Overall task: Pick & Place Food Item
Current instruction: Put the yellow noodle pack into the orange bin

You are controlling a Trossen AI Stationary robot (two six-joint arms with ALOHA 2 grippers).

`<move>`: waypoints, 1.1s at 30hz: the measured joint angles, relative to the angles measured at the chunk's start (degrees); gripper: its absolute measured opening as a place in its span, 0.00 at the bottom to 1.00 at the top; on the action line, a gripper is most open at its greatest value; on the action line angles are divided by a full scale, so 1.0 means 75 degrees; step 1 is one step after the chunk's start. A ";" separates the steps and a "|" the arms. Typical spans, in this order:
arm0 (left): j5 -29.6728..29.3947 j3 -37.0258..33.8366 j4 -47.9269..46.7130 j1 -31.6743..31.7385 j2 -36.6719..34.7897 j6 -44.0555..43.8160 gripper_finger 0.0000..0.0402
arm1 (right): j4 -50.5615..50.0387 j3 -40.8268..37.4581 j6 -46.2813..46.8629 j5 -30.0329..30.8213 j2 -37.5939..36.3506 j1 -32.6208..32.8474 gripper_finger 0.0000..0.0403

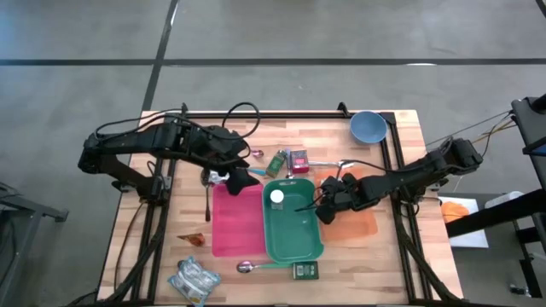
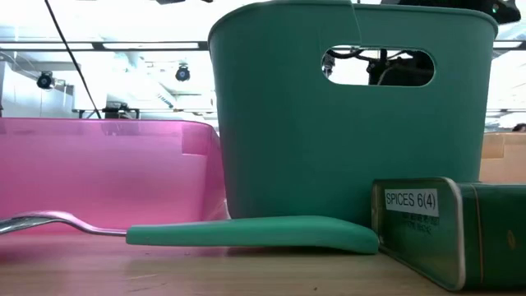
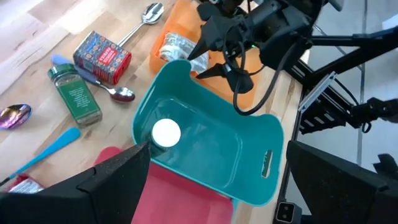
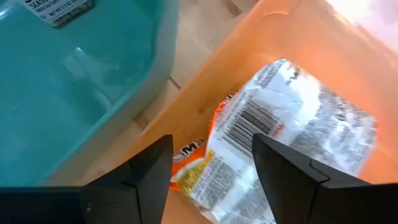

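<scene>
A crinkled white-and-orange food packet (image 4: 280,124) with a barcode lies on the floor of the orange bin (image 4: 298,37), right of the teal bin (image 1: 294,239). My right gripper (image 4: 211,168) hangs open just above the packet's near end, slanting down, its fingers apart on either side of it. The left wrist view shows that gripper (image 3: 221,62) beside the packet (image 3: 177,46). My left gripper (image 3: 217,186) hovers wide open and holding nothing, high over the far end of the pink bin (image 1: 235,226). A white-lidded jar (image 3: 166,132) lies in the teal bin.
A green spice tin (image 2: 448,226) and a teal-handled spoon (image 2: 246,234) lie at the near edge. A red tin (image 1: 299,159), a green spice jar (image 1: 276,162) and spoons lie behind the bins. A blue bowl (image 1: 367,126) sits far right, a clear packet (image 1: 193,280) near left.
</scene>
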 joint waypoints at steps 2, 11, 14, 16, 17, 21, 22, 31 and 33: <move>-0.0002 0.0000 -0.0072 0.0023 0.0000 -0.0220 0.95 | -0.0335 0.0222 -0.0011 0.0005 0.0000 0.0000 0.54; -0.0682 0.0000 -0.0620 0.0399 0.0000 -0.0737 0.95 | -0.1350 0.1112 0.0289 0.0054 -0.0002 0.0003 0.54; -0.0868 0.0000 -0.1110 0.0587 0.0000 -0.0736 0.95 | -0.2085 0.1513 0.0439 0.0071 -0.0005 0.0041 0.54; -0.0921 0.0000 -0.1247 0.0730 0.0003 -0.0628 0.95 | -0.2428 0.1755 0.0351 0.0076 -0.0047 0.0108 0.54; -0.0931 0.0000 -0.1283 0.0804 0.0009 -0.0478 0.95 | -0.2539 0.1861 0.0267 0.0079 -0.0093 0.0144 0.54; -0.0954 -0.0001 -0.1506 0.1206 0.0075 -0.0063 0.94 | -0.2600 0.2161 0.0011 0.0136 -0.0408 0.0300 0.54; -0.0960 -0.0030 -0.1516 0.1365 0.0121 -0.0063 0.94 | -0.2616 0.2204 0.0022 0.0202 -0.0518 0.0328 0.54; -0.1741 -0.1116 -0.1809 0.2503 0.1105 -0.0125 0.94 | -0.2793 0.1990 0.0658 0.0871 -0.1740 0.0579 0.54; -0.1900 -0.1289 -0.1859 0.2547 0.1411 -0.0125 0.94 | -0.2777 0.1883 0.0863 0.0896 -0.1977 0.0650 0.54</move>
